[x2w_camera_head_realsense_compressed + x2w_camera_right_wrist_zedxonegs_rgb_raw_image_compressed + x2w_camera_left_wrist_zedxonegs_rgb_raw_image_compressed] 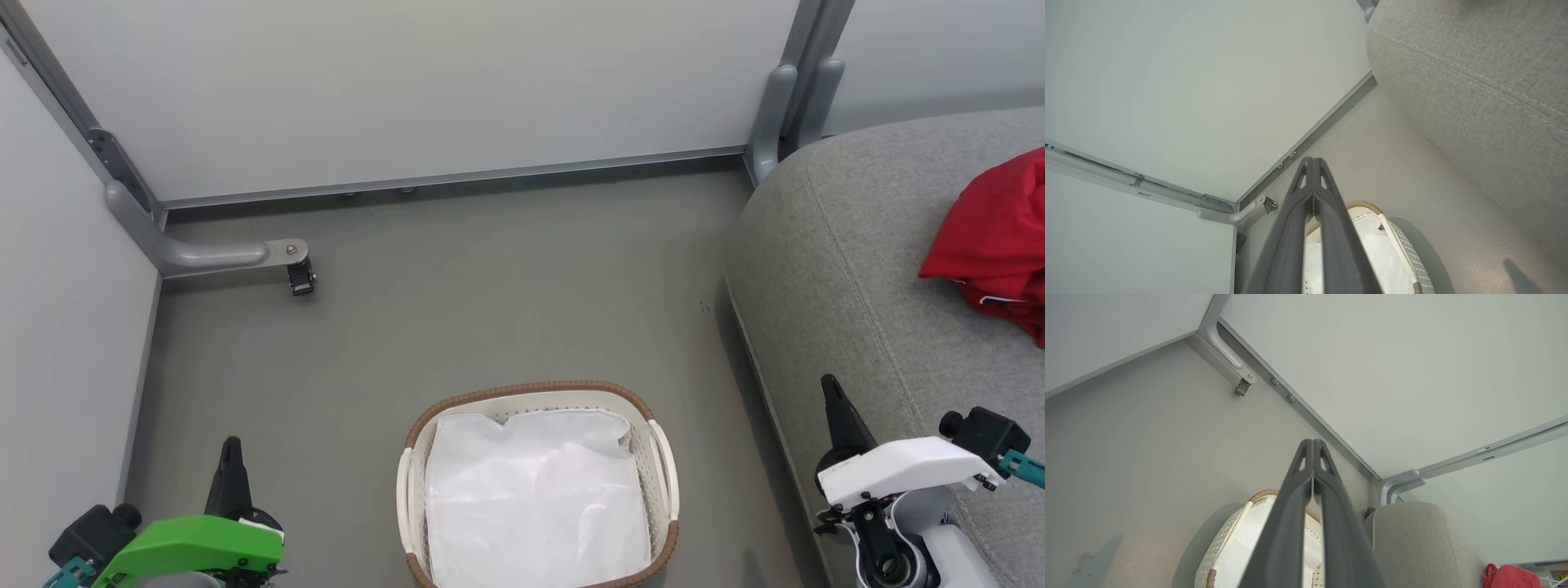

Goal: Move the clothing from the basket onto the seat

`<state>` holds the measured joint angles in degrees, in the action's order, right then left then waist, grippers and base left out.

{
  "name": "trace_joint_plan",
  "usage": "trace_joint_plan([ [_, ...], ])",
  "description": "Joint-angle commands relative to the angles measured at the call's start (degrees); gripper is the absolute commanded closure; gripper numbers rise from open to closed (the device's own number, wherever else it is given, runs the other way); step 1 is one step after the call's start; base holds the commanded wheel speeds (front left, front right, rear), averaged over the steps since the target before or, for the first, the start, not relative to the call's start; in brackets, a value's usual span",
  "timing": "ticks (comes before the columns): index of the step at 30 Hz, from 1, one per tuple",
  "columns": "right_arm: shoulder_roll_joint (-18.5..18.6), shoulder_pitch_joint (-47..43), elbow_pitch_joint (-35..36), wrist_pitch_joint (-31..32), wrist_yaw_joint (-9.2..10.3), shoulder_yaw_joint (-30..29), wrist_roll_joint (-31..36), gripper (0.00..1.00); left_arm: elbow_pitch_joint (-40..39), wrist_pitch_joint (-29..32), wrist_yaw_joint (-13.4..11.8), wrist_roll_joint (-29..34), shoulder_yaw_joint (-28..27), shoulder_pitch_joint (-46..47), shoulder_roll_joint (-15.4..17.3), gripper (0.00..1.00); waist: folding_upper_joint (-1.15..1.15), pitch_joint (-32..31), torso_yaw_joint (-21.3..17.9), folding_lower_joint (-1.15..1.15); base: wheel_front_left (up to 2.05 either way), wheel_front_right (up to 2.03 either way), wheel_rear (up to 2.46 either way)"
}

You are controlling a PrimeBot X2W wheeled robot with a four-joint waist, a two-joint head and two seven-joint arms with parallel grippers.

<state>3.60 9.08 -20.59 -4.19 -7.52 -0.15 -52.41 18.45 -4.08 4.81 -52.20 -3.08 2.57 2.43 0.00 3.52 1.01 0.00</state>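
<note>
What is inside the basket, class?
A crumpled white liner fills the basket; the clothing lies on the seat, not here. Anything beneath the liner is hidden.

One basket (531,389), one seat (857,245), one clothing heap (996,220), one left pincer (233,449), one right pincer (833,394).

The basket (531,389) stands on the floor (457,302) left of the seat (857,269), which bears the clothing (996,229).

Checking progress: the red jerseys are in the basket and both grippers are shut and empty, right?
No. The head view shows the clothing on the seat, not in the basket, which holds its liner. The left gripper and right gripper are shut and empty.
</note>
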Motion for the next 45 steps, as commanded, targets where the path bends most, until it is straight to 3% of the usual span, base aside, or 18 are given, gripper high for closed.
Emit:
trace_joint_plan([
  [1,0.2,0.0,1.1,0.5,0.01,-0.5,-1.8,1.0,-0.9,0.4,0.4,-1.8,-0.3,1.6,0.4,1.0,0.0,-0.1,0.0,0.0,0.0,0.0,0.0],
  [45,-0.3,-2.1,4.8,7.1,0.02,-4.4,-26.2,1.0,-3.2,7.0,1.9,-26.4,-2.4,3.2,0.6,1.0,0.0,-1.9,-0.6,0.0,0.0,0.0,0.0],
])
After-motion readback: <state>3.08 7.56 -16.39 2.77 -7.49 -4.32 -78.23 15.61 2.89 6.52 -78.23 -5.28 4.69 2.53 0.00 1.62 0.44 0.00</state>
